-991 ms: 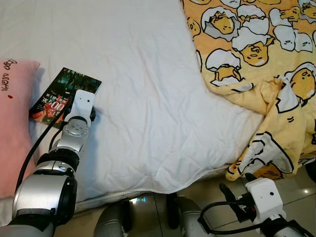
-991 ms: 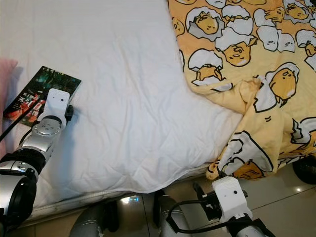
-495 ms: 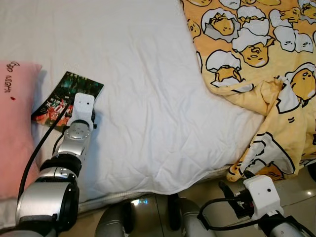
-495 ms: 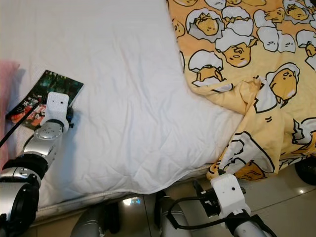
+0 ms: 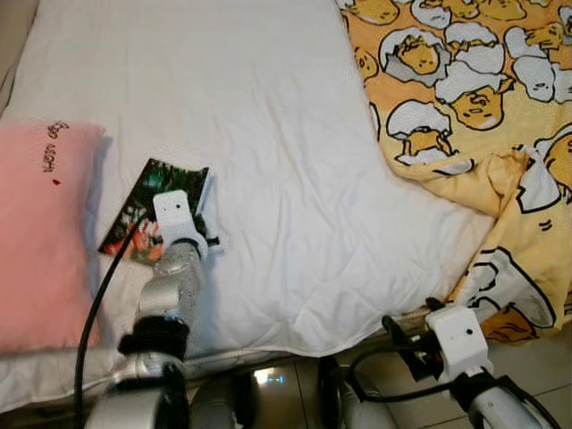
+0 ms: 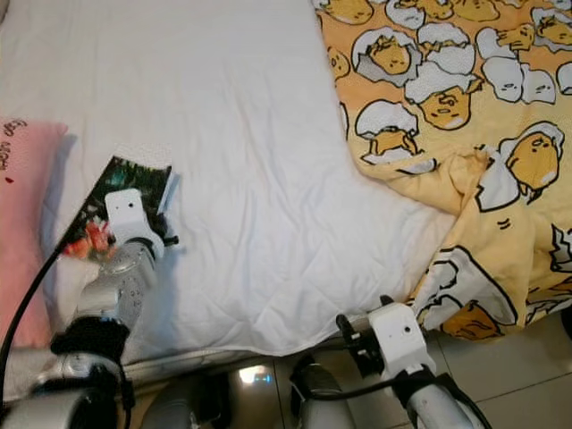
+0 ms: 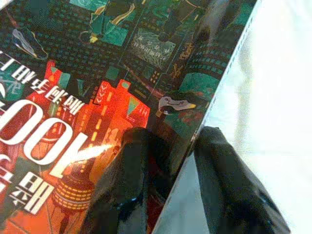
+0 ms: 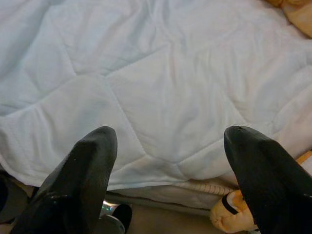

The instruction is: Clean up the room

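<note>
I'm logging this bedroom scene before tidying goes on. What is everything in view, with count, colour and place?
Bed sheet: one, white quilted, covering the bed.
Blanket: one, yellow with egg cartoon print, on the bed's right side, its corner hanging over the edge.
Pillow: one, pink, at the bed's left edge.
Book: one, dark cover with red and green art, on the sheet beside the pillow.
Floor: tiled, beige, below the bed edge.
Left pincer: black fingers shut on the book's edge.
Right pincer: black fingers open, low by the bed edge near the blanket corner.
</note>
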Tool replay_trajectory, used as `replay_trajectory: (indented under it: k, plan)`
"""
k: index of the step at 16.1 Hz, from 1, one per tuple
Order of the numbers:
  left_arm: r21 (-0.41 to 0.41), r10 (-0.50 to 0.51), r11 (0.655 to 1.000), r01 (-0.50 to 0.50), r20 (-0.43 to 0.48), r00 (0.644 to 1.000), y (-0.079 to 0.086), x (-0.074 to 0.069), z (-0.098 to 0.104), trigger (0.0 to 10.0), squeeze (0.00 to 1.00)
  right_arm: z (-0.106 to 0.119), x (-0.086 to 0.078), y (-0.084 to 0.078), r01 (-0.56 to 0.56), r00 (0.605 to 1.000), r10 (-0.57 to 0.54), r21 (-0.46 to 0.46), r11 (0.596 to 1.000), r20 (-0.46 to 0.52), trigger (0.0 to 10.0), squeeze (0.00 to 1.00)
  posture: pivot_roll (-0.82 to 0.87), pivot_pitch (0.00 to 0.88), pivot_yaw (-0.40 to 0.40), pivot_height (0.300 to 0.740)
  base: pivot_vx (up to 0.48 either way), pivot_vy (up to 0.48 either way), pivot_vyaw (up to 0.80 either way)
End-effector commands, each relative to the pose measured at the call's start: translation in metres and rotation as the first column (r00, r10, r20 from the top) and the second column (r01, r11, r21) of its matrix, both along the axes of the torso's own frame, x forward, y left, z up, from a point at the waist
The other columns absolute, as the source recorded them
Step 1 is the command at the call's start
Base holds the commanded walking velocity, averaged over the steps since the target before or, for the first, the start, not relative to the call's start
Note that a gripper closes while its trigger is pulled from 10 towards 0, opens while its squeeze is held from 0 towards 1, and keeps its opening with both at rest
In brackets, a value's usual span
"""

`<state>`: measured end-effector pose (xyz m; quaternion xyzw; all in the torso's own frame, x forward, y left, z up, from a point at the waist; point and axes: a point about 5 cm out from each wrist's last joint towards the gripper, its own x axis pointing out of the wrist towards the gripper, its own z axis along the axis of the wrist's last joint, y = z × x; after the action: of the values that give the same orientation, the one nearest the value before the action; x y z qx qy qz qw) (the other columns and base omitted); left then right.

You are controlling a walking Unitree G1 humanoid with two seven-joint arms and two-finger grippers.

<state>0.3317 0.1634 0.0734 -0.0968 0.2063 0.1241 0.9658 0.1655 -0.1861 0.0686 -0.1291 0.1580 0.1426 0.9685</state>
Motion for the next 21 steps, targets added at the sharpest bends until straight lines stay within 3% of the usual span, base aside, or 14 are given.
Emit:
replay_trajectory:
  k: [1,2,4,7,10,12,14,15,19,21]
  plan:
    - [-0.094,0.034,0.994,-0.053,-0.192,0.981,-0.014,-0.021,-0.03,0.0,0.0,-0.004,0.0,0.002,-0.003,1.0,0.003,-0.001,1.0,-0.005,10.0,0.0,-0.24,0.226,-0.021,0.74,0.0,0.0,0.0]
    - [-0.099,0.041,0.993,-0.061,-0.188,0.981,-0.015,-0.021,-0.026,0.0,0.0,-0.005,0.001,0.002,-0.004,1.0,0.004,0.0,1.0,-0.003,10.0,0.0,-0.24,0.226,-0.021,0.74,0.0,0.0,0.0]
    - [-0.099,0.177,0.977,-0.19,-0.127,0.976,-0.01,-0.012,-0.003,0.0,0.0,-0.005,0.007,0.004,-0.004,1.0,0.004,0.003,1.0,0.011,10.0,0.0,-0.23,0.215,-0.014,0.74,0.0,0.0,0.0]
    - [0.048,0.236,0.971,-0.235,-0.032,0.971,0.022,0.009,0.014,0.0,0.0,-0.005,0.011,0.007,-0.001,1.0,0.001,0.01,1.0,0.026,10.0,0.0,-0.25,0.216,-0.012,0.74,0.0,0.0,0.0]
    - [0.159,0.28,0.948,-0.274,-0.015,0.96,0.058,0.011,0.014,0.0,0.0,-0.006,0.008,0.005,0.01,1.0,-0.011,0.008,1.0,0.026,10.0,0.0,-0.26,0.221,-0.009,0.74,0.0,0.0,0.0]
    - [0.2,0.291,0.938,-0.282,-0.016,0.957,0.07,0.009,0.011,0.0,0.0,-0.007,0.005,0.003,0.019,1.0,-0.02,0.006,1.0,0.023,10.0,0.0,-0.26,0.222,-0.01,0.74,0.0,0.0,0.0]
    - [0.215,0.277,0.94,-0.265,-0.024,0.961,0.071,0.008,0.007,0.0,0.0,-0.008,0.004,0.002,0.024,1.0,-0.024,0.005,1.0,0.02,10.0,0.0,-0.26,0.222,-0.014,0.74,0.0,0.0,0.0]
    - [0.214,0.257,0.946,-0.244,-0.036,0.966,0.064,0.008,0.005,10.0,0.0,-0.009,0.004,0.003,0.021,1.0,-0.021,0.005,1.0,0.017,10.0,0.0,-0.25,0.221,-0.016,0.74,0.0,0.0,0.0]
    - [0.157,0.097,0.982,-0.1,0.025,0.995,0.009,0.006,0.018,10.0,0.0,-0.004,0.012,0.009,-0.032,0.999,0.031,0.044,0.999,0.035,10.0,0.0,-0.23,0.212,-0.024,0.74,0.0,0.0,0.0]
    - [0.165,0.077,0.983,-0.079,0.019,0.997,0.006,0.004,0.016,10.0,0.0,0.005,0.02,0.023,-0.122,0.992,0.118,0.105,0.987,0.05,10.0,0.0,-0.22,0.207,-0.026,0.74,0.0,0.0,0.0]
